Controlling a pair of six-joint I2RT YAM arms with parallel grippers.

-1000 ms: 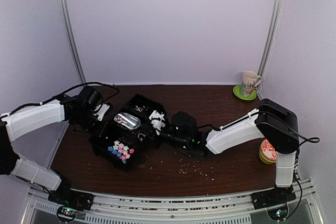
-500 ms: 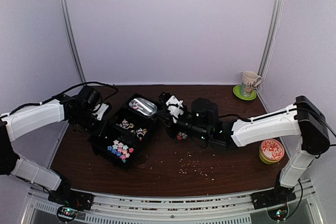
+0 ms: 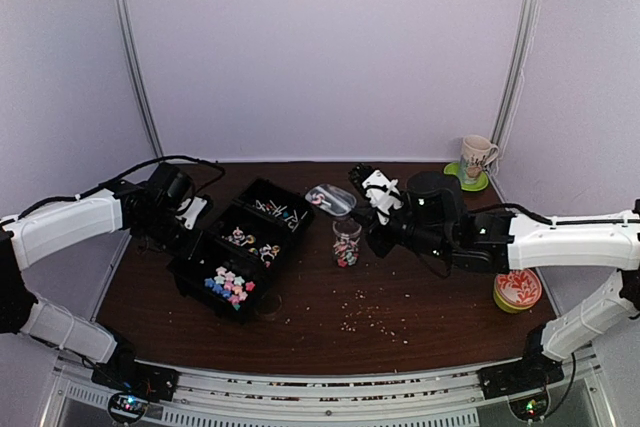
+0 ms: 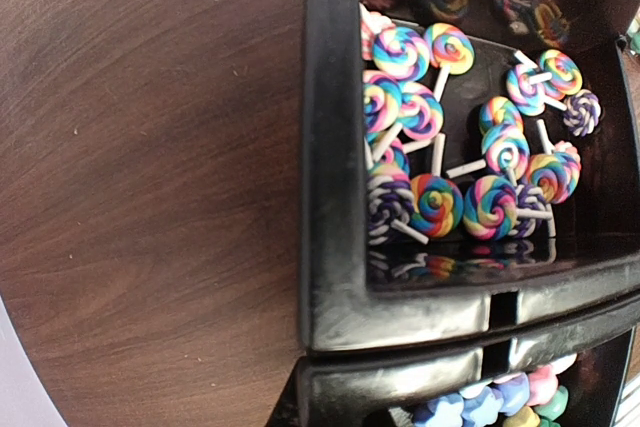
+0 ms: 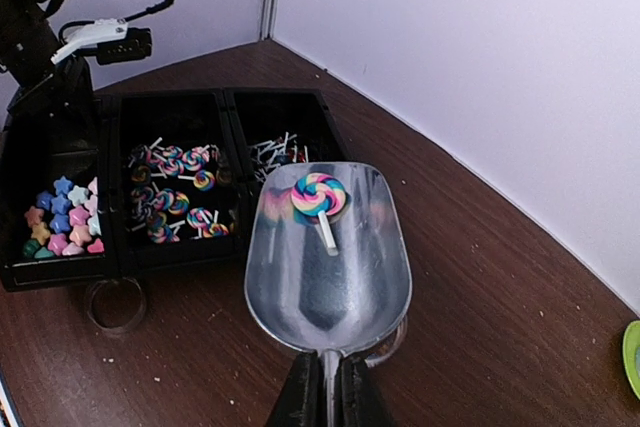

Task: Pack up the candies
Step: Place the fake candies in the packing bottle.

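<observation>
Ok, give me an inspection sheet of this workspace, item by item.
Surface: dark wooden table, no damage seen.
Job's things: candies lie in a black three-part tray, stars at one end, swirl lollipops in the middle, other candies with thin white sticks at the far end; one lollipop lies in the metal scoop; a small clear jar holds some.
Clutter: pale crumbs; a clear ring beside the tray.
Grippers: right pincer shut on the scoop's handle; left pincer shut at the tray's rim, grip unclear.
Cables: black cable along the left arm.
Surroundings: mug on green saucer, round patterned tin, pale walls.
</observation>
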